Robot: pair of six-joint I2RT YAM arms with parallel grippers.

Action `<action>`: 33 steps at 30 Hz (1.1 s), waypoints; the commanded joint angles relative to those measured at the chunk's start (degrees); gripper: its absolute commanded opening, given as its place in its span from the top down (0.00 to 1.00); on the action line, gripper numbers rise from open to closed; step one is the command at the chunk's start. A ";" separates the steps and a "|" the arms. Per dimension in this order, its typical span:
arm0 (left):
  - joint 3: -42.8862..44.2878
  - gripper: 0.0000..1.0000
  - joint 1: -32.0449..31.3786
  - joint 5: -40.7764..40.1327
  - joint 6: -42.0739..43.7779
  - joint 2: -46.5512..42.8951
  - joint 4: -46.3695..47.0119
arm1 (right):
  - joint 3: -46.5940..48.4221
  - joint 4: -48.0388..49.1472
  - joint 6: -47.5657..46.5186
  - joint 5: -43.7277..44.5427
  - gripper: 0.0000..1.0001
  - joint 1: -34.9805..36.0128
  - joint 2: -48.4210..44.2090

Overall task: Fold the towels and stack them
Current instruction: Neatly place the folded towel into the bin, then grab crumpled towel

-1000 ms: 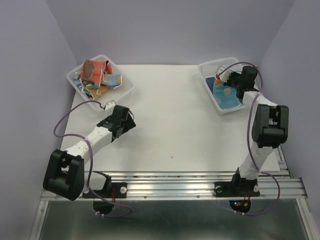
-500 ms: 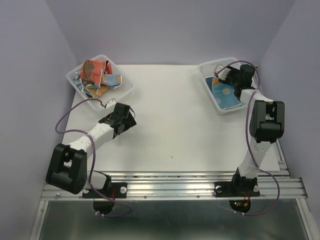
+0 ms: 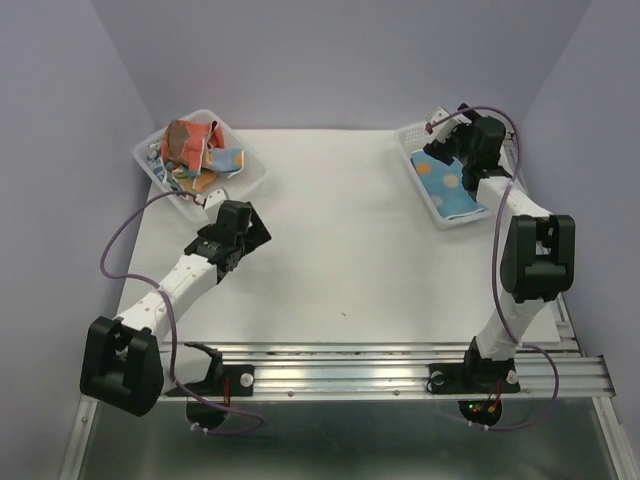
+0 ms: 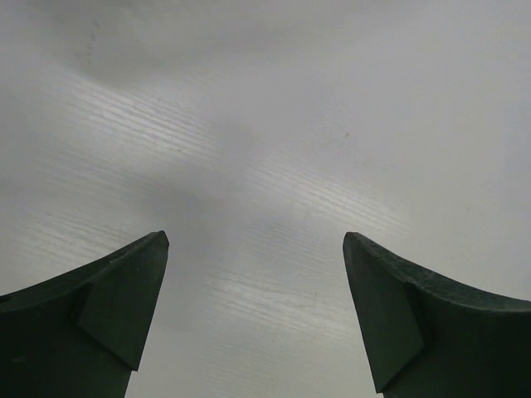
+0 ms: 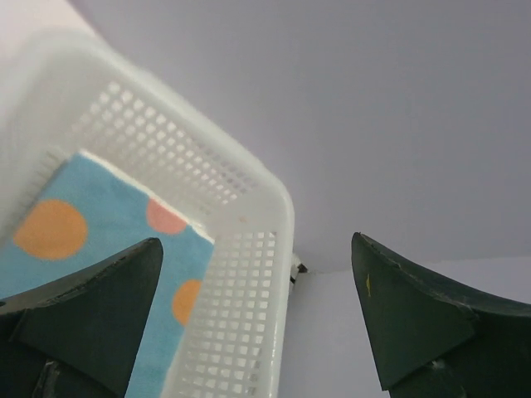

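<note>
The white table (image 3: 350,260) fills mid-frame. At upper left, a clear basket (image 3: 250,178) holds crumpled towels (image 3: 195,150). At upper right, a second basket (image 3: 414,165) holds a flat blue dotted towel (image 3: 447,185). The left gripper (image 4: 255,240), fingers apart, faces bare table. The right gripper (image 5: 257,240), fingers apart and empty, hovers over the second basket.

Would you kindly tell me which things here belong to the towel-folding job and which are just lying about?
Job in hand: crumpled towels; folded blue dotted towel.
Also part of the job: left basket; right basket; table.
</note>
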 commanded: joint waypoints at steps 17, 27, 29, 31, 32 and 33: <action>29.99 0.01 20.33 9.49 14.12 17.89 8.40 | -16.81 -17.80 85.94 12.27 0.00 13.12 -30.35; 47.84 0.01 25.52 8.88 32.66 40.65 9.37 | -25.27 -24.74 85.06 20.43 0.00 13.21 -36.51; 49.08 0.01 25.87 7.57 32.85 42.25 9.02 | -25.09 -24.92 84.71 20.70 0.00 13.21 -36.51; 50.74 0.01 26.57 7.99 33.46 44.10 8.32 | -25.00 -24.75 84.36 20.96 0.00 13.21 -36.33; 51.19 0.01 26.58 8.52 33.90 44.54 8.23 | -25.18 -24.40 84.18 20.88 0.00 13.21 -36.25; 51.54 0.01 26.84 8.88 34.25 45.41 8.14 | -25.26 -24.22 84.09 21.05 0.00 13.12 -36.16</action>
